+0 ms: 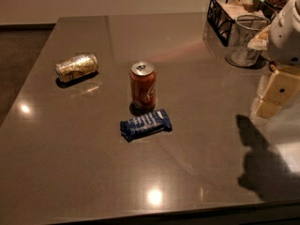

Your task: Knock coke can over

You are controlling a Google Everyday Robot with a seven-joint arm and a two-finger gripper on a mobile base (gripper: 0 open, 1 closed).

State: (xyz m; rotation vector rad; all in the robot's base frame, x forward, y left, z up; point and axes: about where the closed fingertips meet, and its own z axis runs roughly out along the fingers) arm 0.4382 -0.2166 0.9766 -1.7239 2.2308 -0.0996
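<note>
one coke can (143, 86) stands upright on the countertop (70, 172). left of it a gold-and-silver can (76, 67) lies on its side; just in front, a dark blue snack bar (146, 124). well right of it hangs the gripper (272, 100), open and empty.

The coke can (143, 85) stands upright just left of the frame's centre, red-orange with white script and a silver top. The gripper (274, 96) hangs at the right edge, well apart from it.

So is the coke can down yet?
No, the coke can stands upright, with the gripper apart from it at the right edge.
</note>
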